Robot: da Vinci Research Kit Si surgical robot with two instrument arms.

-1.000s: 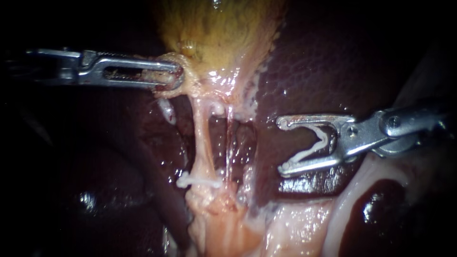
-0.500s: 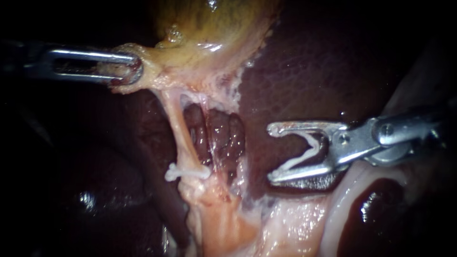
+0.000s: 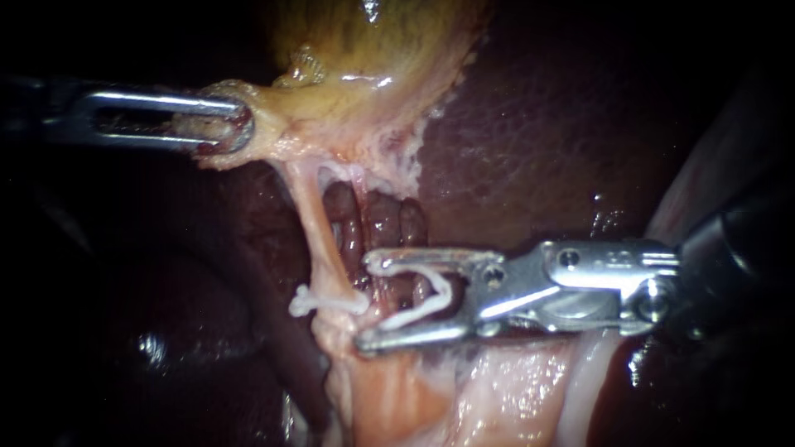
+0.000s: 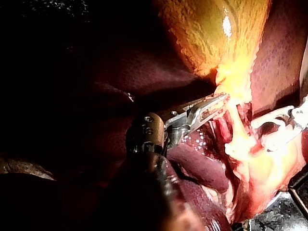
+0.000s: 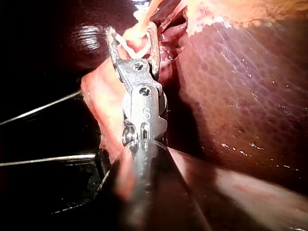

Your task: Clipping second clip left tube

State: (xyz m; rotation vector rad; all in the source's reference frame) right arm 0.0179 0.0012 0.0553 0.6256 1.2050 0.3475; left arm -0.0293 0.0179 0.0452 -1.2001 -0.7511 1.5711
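Observation:
The left tube [image 3: 319,240] runs taut from the gallbladder's neck down to pale tissue. A white clip [image 3: 327,302] sits across its lower part. My left instrument [image 3: 225,124] comes in from the left, and its jaws are shut on the gallbladder's neck [image 3: 273,124]; the left wrist view shows the same hold [image 4: 211,103]. My right instrument [image 3: 368,303] is level and open, with an open white clip [image 3: 431,300] seated in the jaws. Its tips stand just right of the left tube, beside the placed clip. In the right wrist view its jaws [image 5: 132,33] stand around pale tissue.
The yellow gallbladder [image 3: 373,58] hangs at the top. Dark liver [image 3: 538,124] fills the right side behind the right instrument. A thin second strand [image 3: 358,236] runs right of the left tube. Pale fatty tissue [image 3: 497,389] lies below the jaws.
My right instrument has moved left from over the liver to the tubes, still open with its clip. My left instrument first pulled the gallbladder's neck further left, then held.

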